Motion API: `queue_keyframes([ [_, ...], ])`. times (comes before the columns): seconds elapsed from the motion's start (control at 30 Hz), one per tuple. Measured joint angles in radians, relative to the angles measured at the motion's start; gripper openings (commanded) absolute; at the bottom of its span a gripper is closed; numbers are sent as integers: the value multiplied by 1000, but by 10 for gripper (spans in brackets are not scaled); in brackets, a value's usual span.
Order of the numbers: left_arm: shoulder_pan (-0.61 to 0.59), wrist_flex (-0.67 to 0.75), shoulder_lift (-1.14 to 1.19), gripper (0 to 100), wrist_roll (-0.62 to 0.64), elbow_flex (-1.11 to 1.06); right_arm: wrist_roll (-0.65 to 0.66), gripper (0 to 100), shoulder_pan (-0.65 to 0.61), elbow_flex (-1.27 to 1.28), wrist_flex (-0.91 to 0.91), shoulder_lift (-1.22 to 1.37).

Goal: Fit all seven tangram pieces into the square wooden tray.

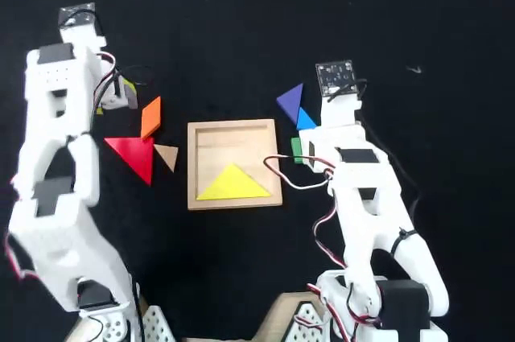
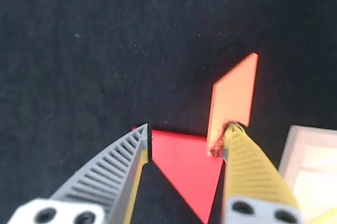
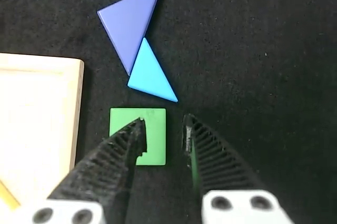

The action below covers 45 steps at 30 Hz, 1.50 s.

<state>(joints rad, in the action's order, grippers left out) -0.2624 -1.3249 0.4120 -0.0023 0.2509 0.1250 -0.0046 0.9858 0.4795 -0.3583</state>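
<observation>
Two claws over loose tangram pieces beside the square wooden tray.
Right claw, narrowly open, straddles the green square edge; left claw gapes over the red triangle. Closing off-centre could skid the square away.

The table cover is plain black. On it the tray is pale, light-grained wood, and the 1 triangle lying inside it is bright yellow. To one side I see a red triangle, an orange parallelogram and a small tan triangle. On the other side are an indigo triangle, a sky-blue triangle and a green square. Both arms are white, the left arm and the right arm alike. The left gripper has 1 grey finger and 1 yellow finger, both ribbed. The right gripper has 2 black ribbed fingers.
</observation>
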Motion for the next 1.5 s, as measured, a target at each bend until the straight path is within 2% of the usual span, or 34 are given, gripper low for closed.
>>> queue_keyframes([
  [0.23,29,-5,250,231,2,204,0,127,0,0,0,0],
  [0.4,77,-5,298,232,2,245,0,127,0,0,0,0],
  [1.07,81,-3,465,225,23,381,0,127,0,0,0,0],
  [1.3,87,-86,466,25,26,422,0,127,0,0,0,0],
  [1.4,94,-92,466,52,28,425,0,127,0,0,0,0],
  [1.5,95,-118,466,30,28,434,0,127,0,0,0,0],
])
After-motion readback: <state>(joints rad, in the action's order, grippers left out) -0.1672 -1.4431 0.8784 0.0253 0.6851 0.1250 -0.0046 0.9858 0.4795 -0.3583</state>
